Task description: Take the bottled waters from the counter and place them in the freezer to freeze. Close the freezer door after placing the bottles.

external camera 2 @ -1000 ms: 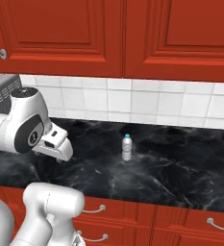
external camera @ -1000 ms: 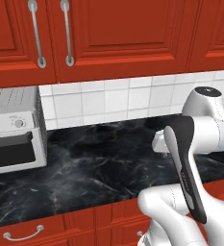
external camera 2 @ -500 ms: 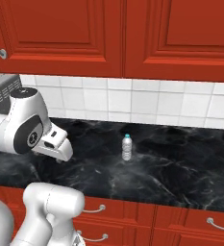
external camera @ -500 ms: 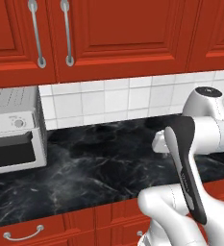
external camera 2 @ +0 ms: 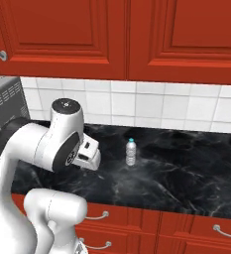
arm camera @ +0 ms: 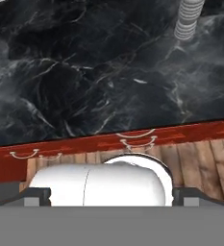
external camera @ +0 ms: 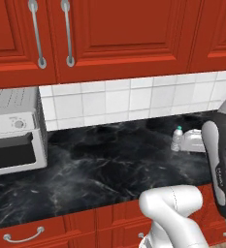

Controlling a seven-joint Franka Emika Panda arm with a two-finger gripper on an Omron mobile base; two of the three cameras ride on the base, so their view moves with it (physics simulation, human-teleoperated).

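The black marble counter [external camera: 100, 164] runs wide across the left base view, white veining all over it, with a white-tiled backsplash [external camera: 134, 99] behind and red wall cabinets [external camera: 129, 34] with silver bar handles overhead. At the left end sits a white toaster oven [external camera: 12, 131], its dark glass door facing out. Below the worktop, red drawers [external camera 2: 186, 228] with curved silver handles line the front, and the hand view catches a wooden plank floor [arm camera: 200, 163] beneath them.

One bottled water [external camera 2: 131, 152] stands upright on the counter, clear with a teal cap, in open marble towards the backsplash and well clear of the front edge. In the left base view the bottle shows just beside the robot's hand. The gripper [external camera 2: 89, 155] hangs out over the counter to the left of the bottle, apart from it; its fingers are spread wide with nothing between them.
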